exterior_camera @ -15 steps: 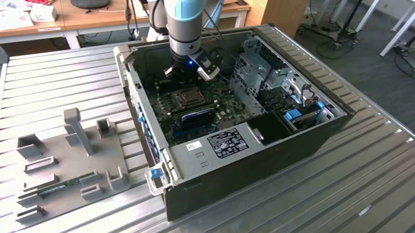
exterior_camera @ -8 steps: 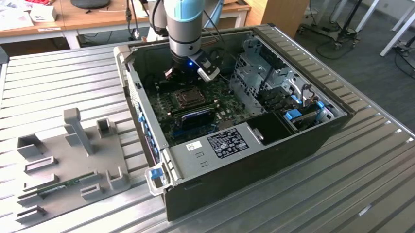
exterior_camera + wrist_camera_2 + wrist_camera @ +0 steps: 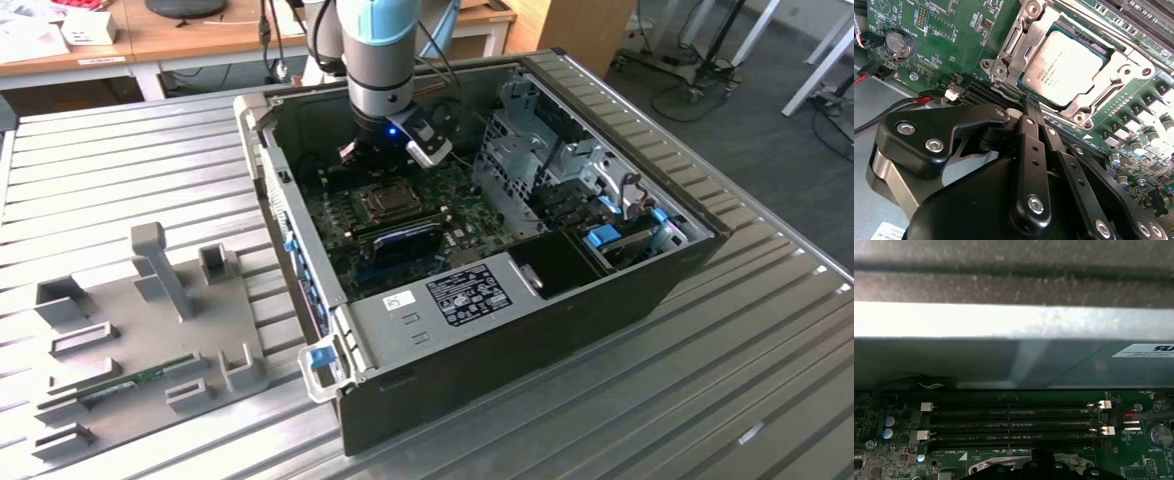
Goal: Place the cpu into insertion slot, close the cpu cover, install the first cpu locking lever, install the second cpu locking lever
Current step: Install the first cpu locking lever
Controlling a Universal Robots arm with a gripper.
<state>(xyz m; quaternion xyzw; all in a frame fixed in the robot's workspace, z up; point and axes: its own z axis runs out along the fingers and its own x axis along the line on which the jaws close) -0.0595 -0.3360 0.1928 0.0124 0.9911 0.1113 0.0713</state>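
Observation:
The cpu (image 3: 1064, 62), silver-topped, lies flat in the insertion slot (image 3: 387, 200) of the green motherboard inside the open computer case. The silver cpu cover (image 3: 1013, 47) lies down over it, framing its edges. My gripper (image 3: 1029, 102) is at the socket's edge, its black fingers (image 3: 1026, 135) drawn together to one tip, with nothing held between them. The tip is at a thin metal lever end by the cover's corner; contact cannot be made out. In the exterior view the arm reaches down into the case, and the gripper (image 3: 380, 160) hangs just behind the socket.
Black memory slots (image 3: 1014, 422) run beside the socket, under the case wall (image 3: 1004, 320). A coin battery (image 3: 898, 42) and red and black cables (image 3: 929, 99) lie near the fingers. A metal drive cage (image 3: 534, 150) stands on the exterior view's right, a grey fixture tray (image 3: 134, 340) on its left.

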